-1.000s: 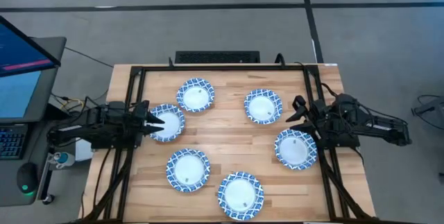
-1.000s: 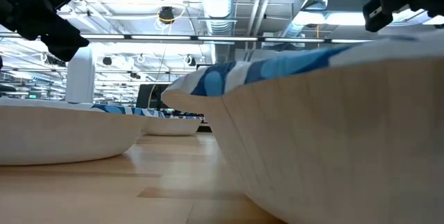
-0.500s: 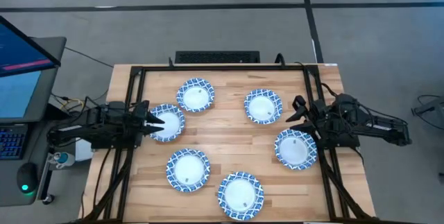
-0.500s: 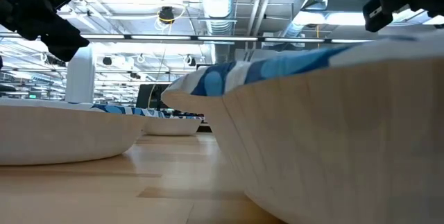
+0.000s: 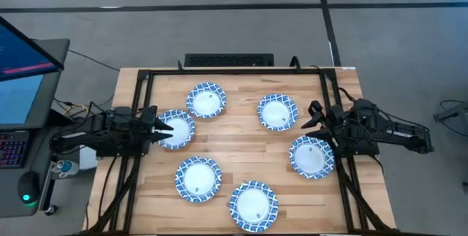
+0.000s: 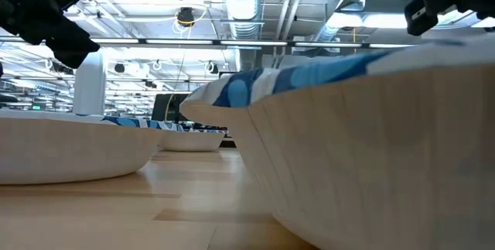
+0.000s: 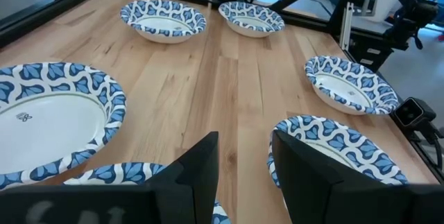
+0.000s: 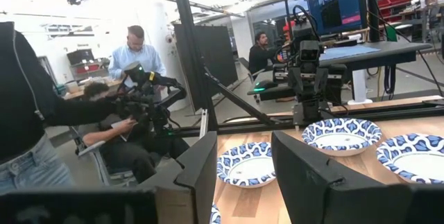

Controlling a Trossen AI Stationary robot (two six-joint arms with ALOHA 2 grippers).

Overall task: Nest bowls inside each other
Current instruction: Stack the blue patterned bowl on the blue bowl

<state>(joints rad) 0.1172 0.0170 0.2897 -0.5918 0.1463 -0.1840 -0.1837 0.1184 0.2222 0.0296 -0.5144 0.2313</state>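
Six bowls lie singly on the wooden table (image 5: 241, 137), none nested. Two sit toward the far edge: the far-left bowl (image 5: 205, 101) and the far-right bowl (image 5: 277, 112). The left-edge bowl (image 5: 174, 128) lies near the table's left edge, touching or nearly touching the far-left bowl (the high view does not settle which). The right-edge bowl (image 5: 311, 155) lies by the right edge. The near-left bowl (image 5: 198, 177) and the near-edge bowl (image 5: 254, 205) sit toward the near edge, the latter closest to it.

The left gripper (image 5: 158, 125) hovers at the left edge over the left-edge bowl, its fingers (image 7: 201, 168) parted with a narrow gap and holding nothing. The right gripper (image 5: 314, 118) hangs at the right edge, between the far-right and right-edge bowls, fingers (image 8: 198, 172) likewise apart and empty.

In the low view one bowl's wall fills the right foreground. Beyond the table, the right wrist view shows people (image 8: 135, 54) in the room.
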